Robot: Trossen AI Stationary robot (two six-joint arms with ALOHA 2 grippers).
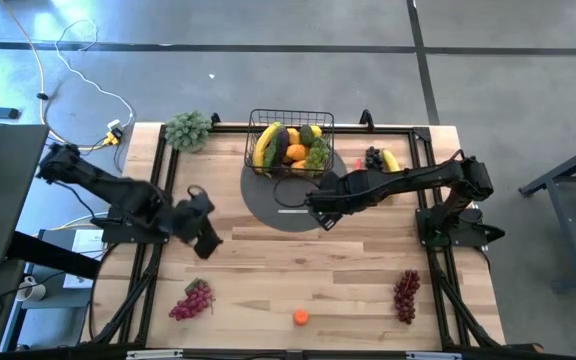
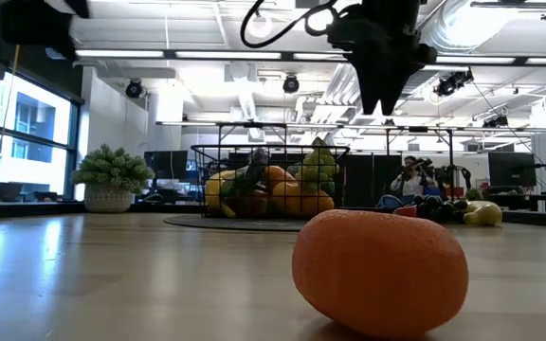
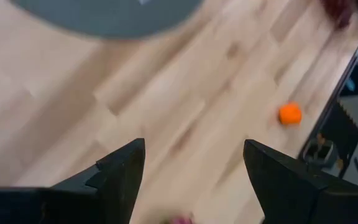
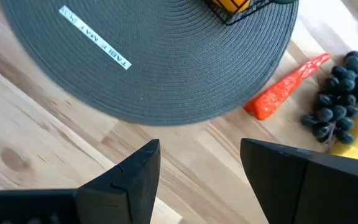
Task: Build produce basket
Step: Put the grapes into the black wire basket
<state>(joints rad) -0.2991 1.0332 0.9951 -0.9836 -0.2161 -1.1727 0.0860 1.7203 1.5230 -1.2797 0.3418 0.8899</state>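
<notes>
Dark right hand [image 1: 320,214] open and empty, arm stretched well above the table by round mat [image 1: 268,205]

My left hand [image 1: 206,243] hangs over the bench's left-middle, arm bent in from the left edge, fingers [image 3: 120,180] spread, holding nothing. My right hand [image 1: 323,217] reaches toward bench centre, arm stretched long, fingers [image 4: 129,180] apart, empty too.

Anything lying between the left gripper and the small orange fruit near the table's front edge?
No. In the high view, only bare wooden table separates the open left gripper from the small orange fruit.
</notes>
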